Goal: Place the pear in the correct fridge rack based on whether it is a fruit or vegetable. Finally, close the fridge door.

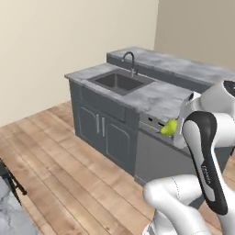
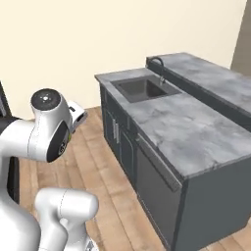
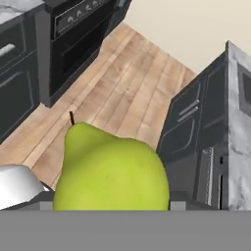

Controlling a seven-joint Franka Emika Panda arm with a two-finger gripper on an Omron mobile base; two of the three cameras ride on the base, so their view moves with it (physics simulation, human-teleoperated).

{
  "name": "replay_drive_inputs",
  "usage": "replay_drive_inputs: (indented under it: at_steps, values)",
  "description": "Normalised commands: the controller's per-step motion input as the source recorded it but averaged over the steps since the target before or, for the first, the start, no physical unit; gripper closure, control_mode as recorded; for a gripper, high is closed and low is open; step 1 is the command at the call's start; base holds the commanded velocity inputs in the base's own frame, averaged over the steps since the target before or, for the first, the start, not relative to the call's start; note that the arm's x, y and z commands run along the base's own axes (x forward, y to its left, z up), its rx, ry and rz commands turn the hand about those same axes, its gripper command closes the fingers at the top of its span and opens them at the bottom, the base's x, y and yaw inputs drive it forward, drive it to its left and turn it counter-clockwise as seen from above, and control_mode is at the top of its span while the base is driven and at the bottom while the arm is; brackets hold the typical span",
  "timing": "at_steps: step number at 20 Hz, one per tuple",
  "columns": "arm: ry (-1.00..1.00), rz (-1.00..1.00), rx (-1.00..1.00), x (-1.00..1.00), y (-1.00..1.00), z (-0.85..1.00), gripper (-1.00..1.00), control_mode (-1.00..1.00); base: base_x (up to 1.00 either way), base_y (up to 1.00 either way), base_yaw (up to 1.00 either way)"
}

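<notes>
Left base view: we see the small yellow-green pear (image 1: 169,127) carried up in the air by the white arm, in front of the grey marbled stone surface (image 1: 151,94) with its recessed steel sink (image 1: 120,81); the end effector itself is hidden behind the wrist. Right base view: same surface, dark recessed-panel cabinets (image 2: 119,133) below it. Hand view: the smooth, waxy pear, dark stem up, is clamped in the end effector (image 3: 111,203) over the plank wood floor (image 3: 112,98), which looks like transit toward the fridge.
</notes>
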Motion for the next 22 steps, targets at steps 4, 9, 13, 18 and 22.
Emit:
replay_drive_inputs:
  at_steps: [4,9,13,18,22]
  values:
    - [0.0,0.0,0.0,0.0,0.0,0.0,1.0,1.0,0.98,0.77,0.47]
    - [0.0,0.0,0.0,0.0,0.0,0.0,1.0,1.0,1.0,0.29,0.29]
    - [0.0,0.0,0.0,0.0,0.0,0.0,1.0,1.0,1.0,0.07,0.13]
    - [0.0,0.0,0.0,0.0,0.0,0.0,1.0,1.0,1.0,0.03,0.01]
    - [0.0,0.0,0.0,0.0,0.0,0.0,1.0,1.0,1.0,0.05,0.0]
